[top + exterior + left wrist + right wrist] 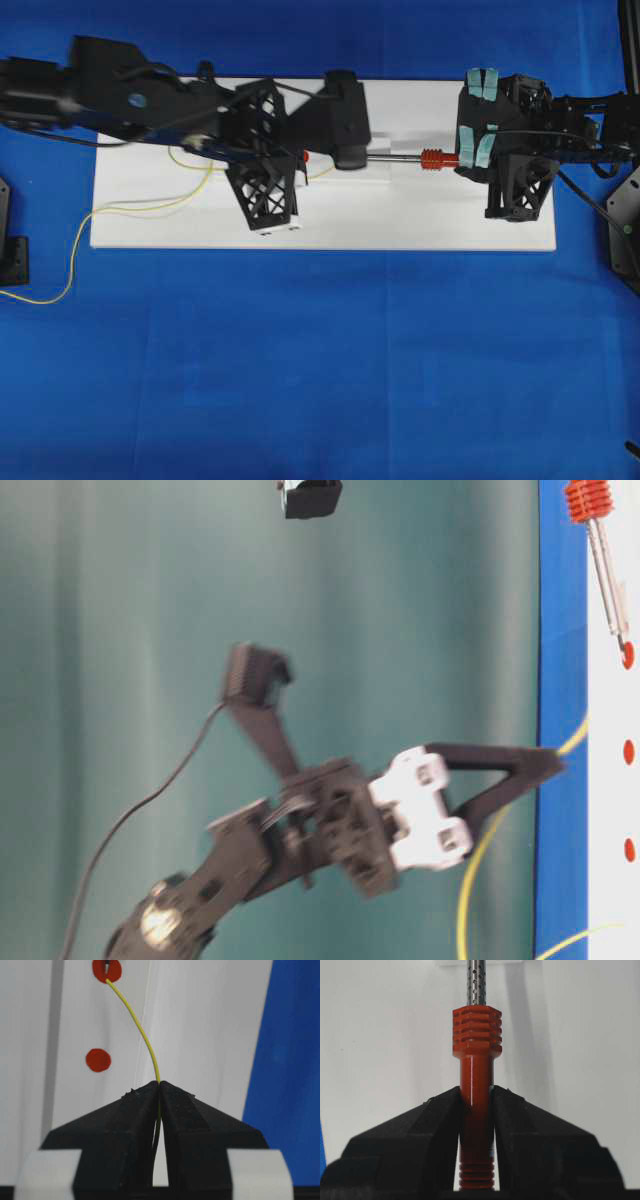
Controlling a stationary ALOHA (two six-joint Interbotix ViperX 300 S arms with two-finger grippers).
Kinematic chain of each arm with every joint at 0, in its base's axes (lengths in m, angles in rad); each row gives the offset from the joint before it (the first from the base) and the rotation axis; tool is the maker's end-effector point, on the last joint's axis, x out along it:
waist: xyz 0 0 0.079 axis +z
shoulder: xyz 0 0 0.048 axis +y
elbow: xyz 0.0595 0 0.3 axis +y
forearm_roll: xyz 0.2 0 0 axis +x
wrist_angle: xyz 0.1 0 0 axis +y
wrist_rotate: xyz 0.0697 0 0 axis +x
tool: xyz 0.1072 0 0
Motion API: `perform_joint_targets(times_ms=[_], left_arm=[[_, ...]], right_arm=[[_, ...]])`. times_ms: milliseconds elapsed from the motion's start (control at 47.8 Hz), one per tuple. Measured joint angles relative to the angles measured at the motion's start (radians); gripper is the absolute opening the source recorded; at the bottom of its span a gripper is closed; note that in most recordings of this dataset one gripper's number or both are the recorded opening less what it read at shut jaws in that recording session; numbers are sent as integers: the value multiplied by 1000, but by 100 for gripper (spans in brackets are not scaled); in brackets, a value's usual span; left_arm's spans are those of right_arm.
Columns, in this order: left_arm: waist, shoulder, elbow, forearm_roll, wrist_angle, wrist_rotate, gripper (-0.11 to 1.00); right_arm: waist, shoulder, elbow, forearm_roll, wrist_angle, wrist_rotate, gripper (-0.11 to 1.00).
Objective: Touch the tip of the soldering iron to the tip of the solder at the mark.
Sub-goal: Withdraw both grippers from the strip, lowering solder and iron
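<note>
Meanwhile, the left gripper [160, 1085] pinches the solder [142, 1035], its tip at a red mark [107, 969] on the white board [400, 215]; the right gripper [476, 1092] clamps the soldering iron [476, 1040], pointed at that mark.

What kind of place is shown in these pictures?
Probably a robotics lab bench for soldering practice: a blue cloth carries a white board with red marks, and two arms hold a soldering iron and solder.
</note>
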Motion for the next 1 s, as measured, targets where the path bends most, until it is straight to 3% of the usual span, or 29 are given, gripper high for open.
perform_joint_targets(times_ms=[293, 565, 774, 1004], left_arm=[[-12, -183, 135, 2, -31, -6, 2], [-14, -249, 213, 2, -106, -8, 2], [-12, -275, 232, 2, -112, -9, 2], [-12, -305, 261, 2, -121, -8, 2]], right_arm=[[0, 0, -2, 0, 0, 0, 6], [0, -11, -5, -2, -8, -2, 6], [0, -118, -6, -14, 12, -2, 6], [2, -344, 38, -20, 46, 0, 6]])
